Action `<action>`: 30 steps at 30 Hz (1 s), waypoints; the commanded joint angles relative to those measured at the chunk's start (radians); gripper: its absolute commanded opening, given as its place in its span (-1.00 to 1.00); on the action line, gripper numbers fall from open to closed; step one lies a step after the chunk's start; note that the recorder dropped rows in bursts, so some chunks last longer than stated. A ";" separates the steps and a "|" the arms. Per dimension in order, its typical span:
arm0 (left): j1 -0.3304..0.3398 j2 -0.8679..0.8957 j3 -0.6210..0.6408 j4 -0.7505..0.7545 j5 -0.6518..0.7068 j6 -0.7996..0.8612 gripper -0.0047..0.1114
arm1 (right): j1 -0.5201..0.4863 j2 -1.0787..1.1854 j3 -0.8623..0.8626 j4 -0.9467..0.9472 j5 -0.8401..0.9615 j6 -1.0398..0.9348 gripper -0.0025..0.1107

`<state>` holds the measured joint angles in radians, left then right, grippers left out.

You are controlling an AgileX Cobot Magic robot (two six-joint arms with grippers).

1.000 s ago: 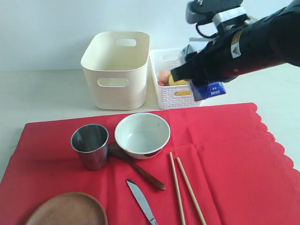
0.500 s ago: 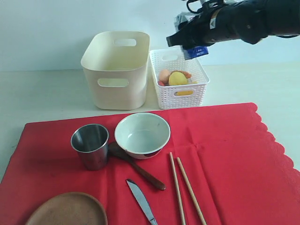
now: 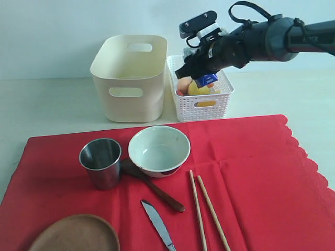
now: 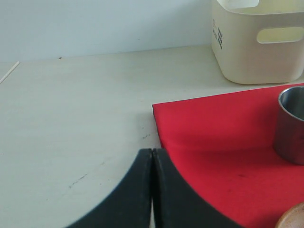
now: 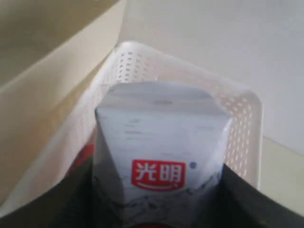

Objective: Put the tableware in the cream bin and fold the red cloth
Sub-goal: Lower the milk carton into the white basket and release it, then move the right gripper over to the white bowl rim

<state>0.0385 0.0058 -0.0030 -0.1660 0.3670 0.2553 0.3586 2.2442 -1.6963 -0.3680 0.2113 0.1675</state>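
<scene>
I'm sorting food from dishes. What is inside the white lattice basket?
A pale egg and a yellow lemon show in the white lattice basket. The small carton, held by the right gripper above it, covers the rest of the inside.

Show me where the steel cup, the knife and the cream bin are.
steel cup (image 3: 102, 175), exterior view, on its outer wall.
knife (image 3: 154, 218), exterior view, on the blade.
cream bin (image 3: 125, 109), exterior view, on its front wall.

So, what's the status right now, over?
Left tool shut, empty. Right tool shut on small carton over white basket. Tableware all on red cloth, unfolded. Cream bin unobstructed.
</scene>
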 commanded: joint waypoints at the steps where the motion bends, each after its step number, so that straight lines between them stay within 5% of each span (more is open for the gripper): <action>1: 0.003 -0.006 0.003 0.003 -0.008 0.000 -0.92 | -0.005 0.035 -0.038 -0.007 0.028 -0.009 -0.96; 5: 0.003 -0.006 0.003 0.003 -0.008 0.000 -0.92 | -0.005 0.044 -0.038 -0.007 0.036 -0.009 -0.76; 14: 0.003 -0.006 0.003 0.003 -0.008 0.000 -0.92 | -0.005 0.033 -0.047 -0.007 0.128 -0.009 0.27; 30: 0.003 -0.006 0.003 0.003 -0.008 0.000 -0.92 | -0.005 -0.240 -0.023 -0.080 0.490 -0.009 0.25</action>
<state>0.0385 0.0058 -0.0030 -0.1660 0.3670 0.2553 0.3586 2.0630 -1.7330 -0.4349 0.6367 0.1654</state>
